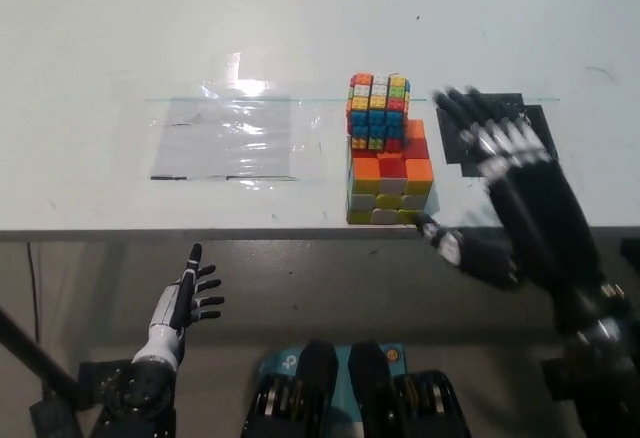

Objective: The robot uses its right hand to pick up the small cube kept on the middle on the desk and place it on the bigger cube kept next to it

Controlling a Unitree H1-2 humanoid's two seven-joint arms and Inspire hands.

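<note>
The white table point(120, 38) is carrying everything, with a clear plastic sheet point(225, 138) lying well to the left of the working hand. The black right hand point(510, 193) is hanging open and empty, fingers spread, just right of the stack and apart from it. The bigger cube point(390, 183) is sitting at the table's near edge, and the small cube point(378, 111) is resting on its far part, upright, with no long axis to speak of. The placing looks done; next is likely pulling the arm clear. The white left hand point(185, 303) is resting open below the table edge.
</note>
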